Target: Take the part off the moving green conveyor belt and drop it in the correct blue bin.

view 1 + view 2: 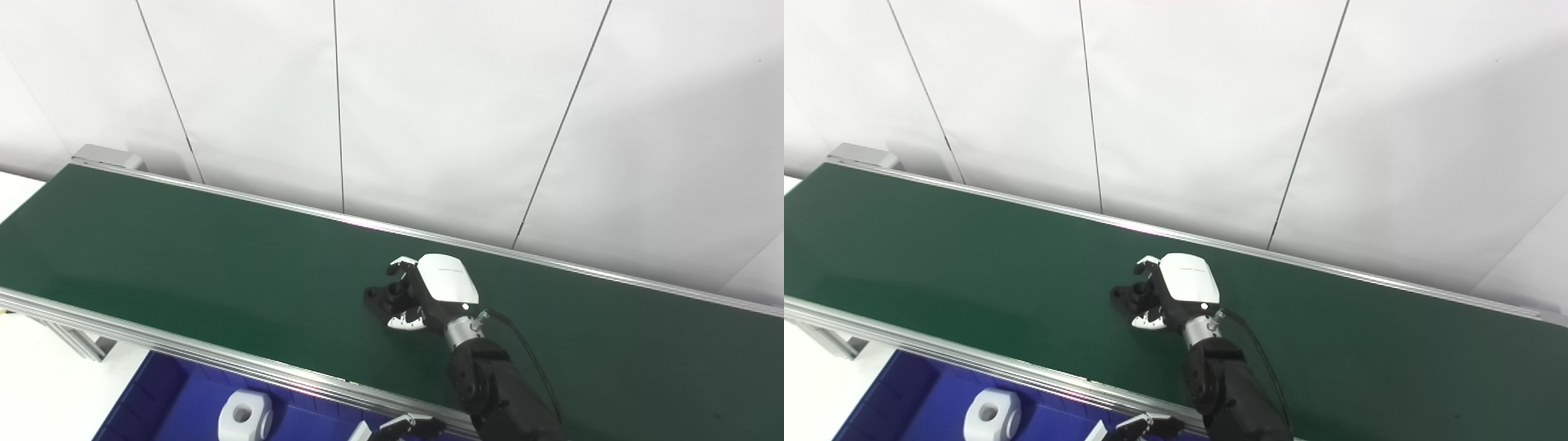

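A small black part (pixel 381 296) lies on the green conveyor belt (pixel 184 257) near its middle; it also shows in the right eye view (pixel 1126 295). My right hand (pixel 422 291) rests on the belt with its fingers and thumb curled around the part from the right. The part's left end sticks out of the hand. A blue bin (pixel 153 398) stands below the belt's near edge at the bottom left. Only the fingertips of my left hand (pixel 404 425) show at the bottom edge, over the bin area.
A white block with a hole (pixel 245 416) lies in the blue bin. The belt's silver near rail (pixel 184 352) runs between belt and bin. A white panelled wall (pixel 429 122) stands right behind the belt. A white table surface (pixel 37 380) lies at the left.
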Tool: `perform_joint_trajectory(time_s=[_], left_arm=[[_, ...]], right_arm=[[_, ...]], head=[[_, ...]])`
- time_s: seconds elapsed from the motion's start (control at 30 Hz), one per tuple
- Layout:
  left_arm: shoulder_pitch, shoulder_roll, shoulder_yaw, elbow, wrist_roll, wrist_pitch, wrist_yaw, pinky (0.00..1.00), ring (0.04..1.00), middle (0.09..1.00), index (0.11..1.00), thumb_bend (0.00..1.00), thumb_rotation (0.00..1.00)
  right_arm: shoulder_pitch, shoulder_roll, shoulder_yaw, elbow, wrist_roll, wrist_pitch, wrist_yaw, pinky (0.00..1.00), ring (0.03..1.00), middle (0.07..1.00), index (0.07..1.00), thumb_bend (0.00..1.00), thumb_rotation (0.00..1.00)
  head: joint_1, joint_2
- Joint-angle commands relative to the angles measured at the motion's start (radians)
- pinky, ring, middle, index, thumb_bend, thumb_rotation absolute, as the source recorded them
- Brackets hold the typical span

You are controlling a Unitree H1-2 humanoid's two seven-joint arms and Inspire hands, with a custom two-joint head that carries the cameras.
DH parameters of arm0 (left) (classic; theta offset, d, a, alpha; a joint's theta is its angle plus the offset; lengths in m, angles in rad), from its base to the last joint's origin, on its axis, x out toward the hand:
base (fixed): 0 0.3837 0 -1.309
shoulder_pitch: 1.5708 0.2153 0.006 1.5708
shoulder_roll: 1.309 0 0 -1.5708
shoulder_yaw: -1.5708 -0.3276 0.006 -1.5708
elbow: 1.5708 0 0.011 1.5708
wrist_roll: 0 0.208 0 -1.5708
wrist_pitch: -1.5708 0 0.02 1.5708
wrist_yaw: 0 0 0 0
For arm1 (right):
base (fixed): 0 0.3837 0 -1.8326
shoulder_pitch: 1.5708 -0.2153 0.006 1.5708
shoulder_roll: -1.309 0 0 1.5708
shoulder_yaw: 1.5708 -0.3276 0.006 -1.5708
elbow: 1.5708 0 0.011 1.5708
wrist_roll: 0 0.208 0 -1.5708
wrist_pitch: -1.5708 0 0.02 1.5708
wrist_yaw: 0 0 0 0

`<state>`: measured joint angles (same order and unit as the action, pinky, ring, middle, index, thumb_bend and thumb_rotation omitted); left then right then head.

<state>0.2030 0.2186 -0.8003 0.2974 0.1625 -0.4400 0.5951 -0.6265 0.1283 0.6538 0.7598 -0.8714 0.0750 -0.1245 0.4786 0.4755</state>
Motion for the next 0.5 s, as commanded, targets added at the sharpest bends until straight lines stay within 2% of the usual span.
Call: perform_joint_trajectory(time_s=[0.0, 0.03, 0.23, 0.33, 0.37, 0.47], left_arm=[[-0.007, -0.032, -0.027, -0.042, 0.031, -0.03, -0.027, 0.65, 0.745, 0.779, 0.765, 0.84, 0.84], [-0.006, -0.032, -0.027, -0.043, 0.031, -0.03, -0.027, 0.65, 0.745, 0.779, 0.766, 0.84, 0.84], [0.003, -0.029, -0.021, -0.051, 0.038, -0.03, -0.03, 0.66, 0.746, 0.779, 0.768, 0.84, 0.85], [0.004, -0.026, -0.022, -0.055, 0.034, -0.03, -0.034, 0.65, 0.747, 0.782, 0.77, 0.84, 0.85], [0.005, -0.026, -0.021, -0.056, 0.031, -0.03, -0.037, 0.65, 0.746, 0.782, 0.77, 0.83, 0.85], [0.007, -0.025, -0.02, -0.058, 0.019, -0.03, -0.045, 0.66, 0.749, 0.783, 0.772, 0.83, 0.84]], right_arm=[[0.0, -0.006, 0.013, -0.013, -0.005, 0.074, 0.081, 0.31, 0.459, 0.557, 0.657, 0.49, 0.0], [0.0, -0.007, 0.016, -0.024, -0.008, 0.087, 0.098, 0.3, 0.438, 0.511, 0.606, 0.49, 0.0], [0.006, -0.026, 0.035, -0.131, -0.008, 0.147, 0.209, 0.28, 0.425, 0.492, 0.587, 0.49, 0.0], [0.029, -0.043, 0.033, -0.245, -0.003, 0.165, 0.253, 0.29, 0.424, 0.482, 0.579, 0.49, 0.0], [0.038, -0.048, 0.031, -0.289, -0.004, 0.175, 0.269, 0.31, 0.431, 0.488, 0.546, 0.49, 0.0], [0.063, -0.061, 0.019, -0.408, 0.002, 0.189, 0.308, 0.31, 0.418, 0.474, 0.55, 0.49, 0.0]], head=[[-0.001, 0.002], [-0.001, 0.002], [-0.003, 0.008], [-0.007, 0.01], [-0.007, 0.01], [-0.012, 0.012]])
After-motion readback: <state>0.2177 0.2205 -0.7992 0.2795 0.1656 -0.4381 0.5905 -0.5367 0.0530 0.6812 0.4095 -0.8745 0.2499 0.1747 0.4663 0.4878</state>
